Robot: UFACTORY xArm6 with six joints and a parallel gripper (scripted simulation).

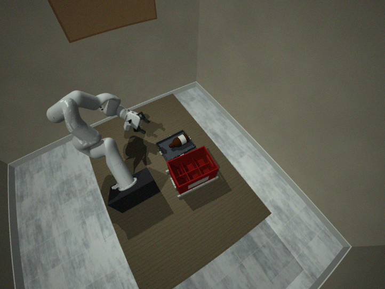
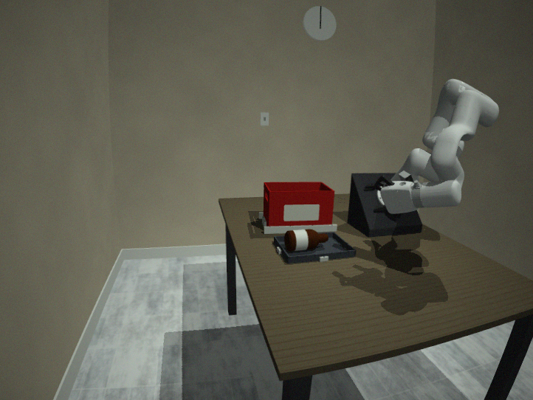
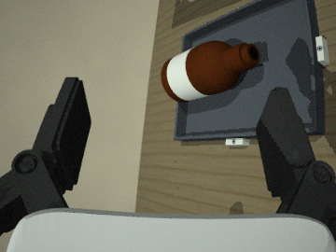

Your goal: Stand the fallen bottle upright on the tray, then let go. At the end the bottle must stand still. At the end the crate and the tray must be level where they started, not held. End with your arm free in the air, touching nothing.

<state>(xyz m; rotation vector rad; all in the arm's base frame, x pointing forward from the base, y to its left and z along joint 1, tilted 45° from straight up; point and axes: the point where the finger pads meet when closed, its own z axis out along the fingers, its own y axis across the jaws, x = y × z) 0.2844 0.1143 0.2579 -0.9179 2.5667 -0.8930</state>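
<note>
Top view looks steeply down; exterior faces table (image 2: pixel 344 301) sidelong (both far); wrist sits close

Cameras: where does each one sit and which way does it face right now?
Top: high in the room, looking down at the table; whole arm visible.
Exterior: off the table's end, facing the crate; upper arm and gripper visible.
Wrist: behind the open gripper, fingers showing, facing the tray.
All three show the fallen bottle.
</note>
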